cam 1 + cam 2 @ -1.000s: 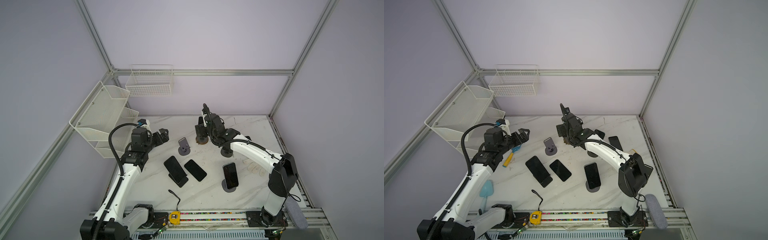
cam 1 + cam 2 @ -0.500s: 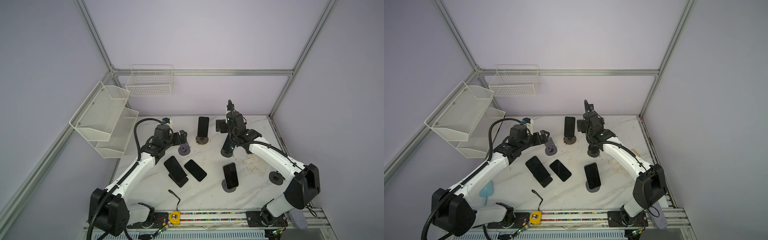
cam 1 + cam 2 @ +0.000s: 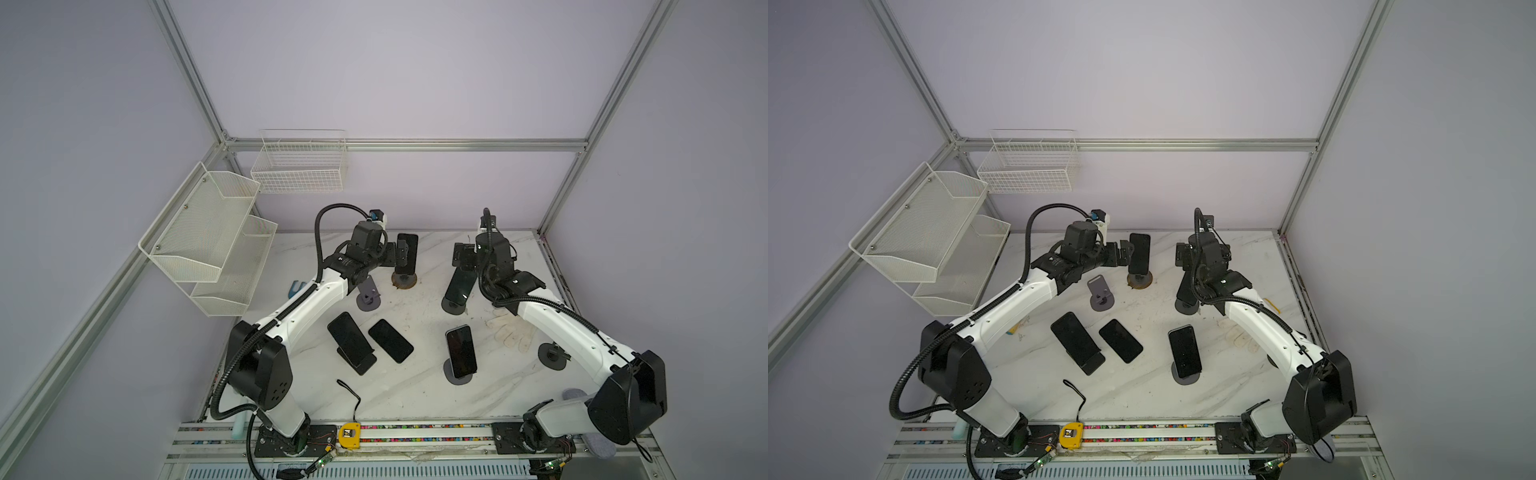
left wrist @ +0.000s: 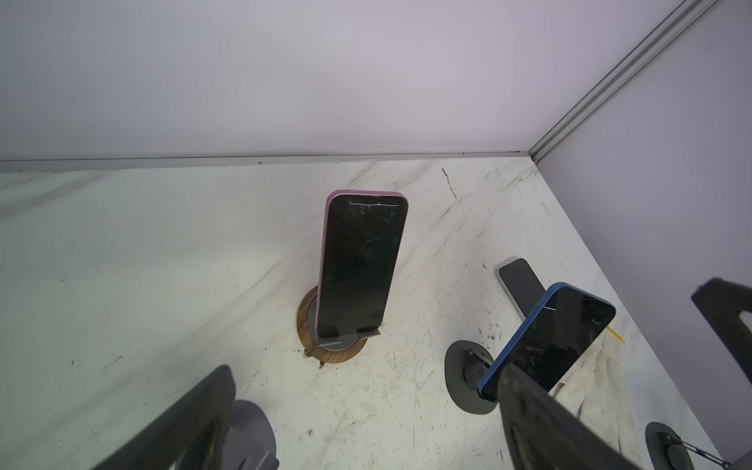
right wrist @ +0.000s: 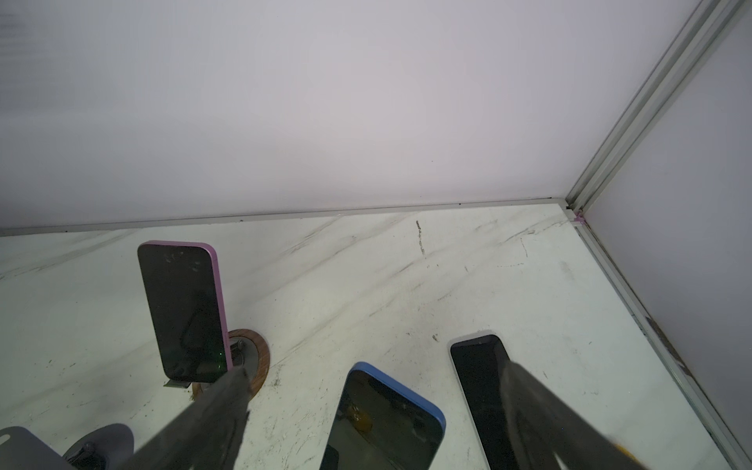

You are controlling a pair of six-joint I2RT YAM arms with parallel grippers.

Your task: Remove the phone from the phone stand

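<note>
A pink-edged phone (image 4: 360, 260) stands upright on a wood-ringed phone stand (image 4: 331, 346) at the back middle of the table, seen in both top views (image 3: 407, 253) (image 3: 1139, 253). My left gripper (image 4: 366, 427) (image 3: 397, 254) is open just short of it, holding nothing. A blue-edged phone (image 5: 386, 419) (image 3: 459, 284) leans on a dark round stand (image 3: 453, 307). My right gripper (image 5: 374, 427) (image 3: 463, 254) hangs open over its upper end, with the fingers (image 5: 211, 423) apart from it on either side.
An empty grey stand (image 3: 368, 297) sits below my left wrist. Two more phones rest on stands (image 3: 351, 343) (image 3: 461, 349), one lies flat (image 3: 390, 340), another by the right wall (image 5: 480, 390). A white glove (image 3: 511, 330), a stand base (image 3: 552, 356) and wall baskets (image 3: 216, 237) are nearby.
My left arm swung in from the left to the pink phone. My right arm left that phone, moved right over the blue one, and its jaws widened.
</note>
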